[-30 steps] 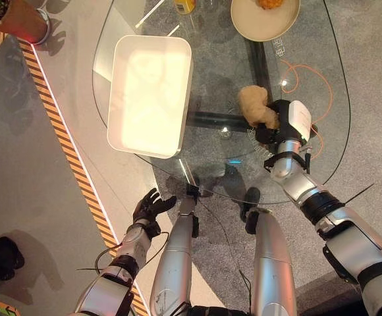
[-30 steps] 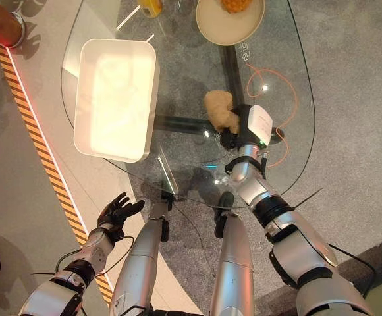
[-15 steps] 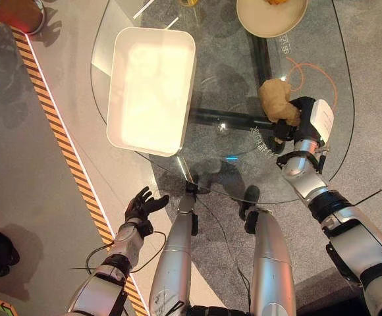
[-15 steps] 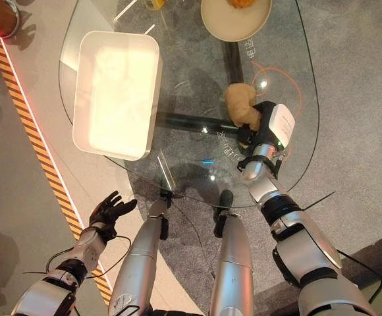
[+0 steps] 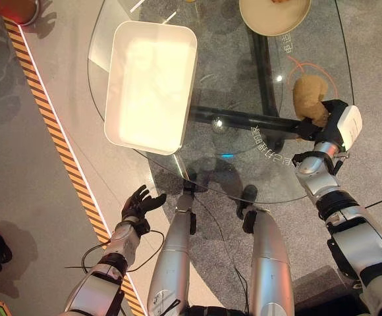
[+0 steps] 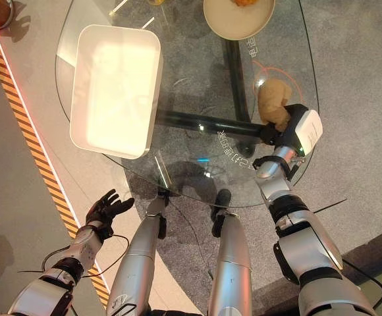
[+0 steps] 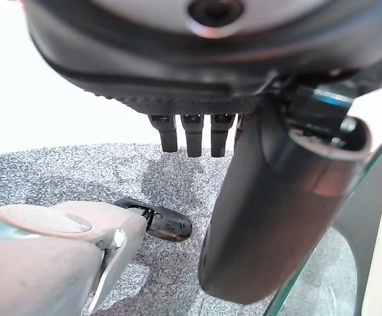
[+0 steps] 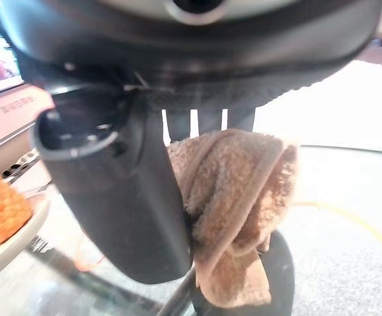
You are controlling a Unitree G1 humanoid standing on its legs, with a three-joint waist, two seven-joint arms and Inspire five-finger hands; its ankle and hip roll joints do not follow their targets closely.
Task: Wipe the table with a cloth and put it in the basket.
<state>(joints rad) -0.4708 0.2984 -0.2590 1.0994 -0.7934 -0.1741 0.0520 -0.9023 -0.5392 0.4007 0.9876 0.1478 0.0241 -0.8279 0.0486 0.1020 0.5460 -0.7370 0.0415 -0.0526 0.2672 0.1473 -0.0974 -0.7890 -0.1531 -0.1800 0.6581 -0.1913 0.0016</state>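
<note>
Lower left of the head views, the left hand [image 5: 138, 201] hangs off the table, fingers spread and empty. Upper left of centre, the white basket [image 5: 150, 85] sits on the glass table [image 5: 230, 178], nothing in it. At the right edge, the right hand [image 5: 327, 125] has its fingers and thumb curled round the tan cloth [image 5: 309, 97], bunched against the glass. Wiping looks underway; the basket drop remains.

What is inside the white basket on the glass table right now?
The white basket holds nothing visible; its bright floor looks bare. The tan cloth is not in it: the right hand grips it on the glass table, near the far right edge.
</note>
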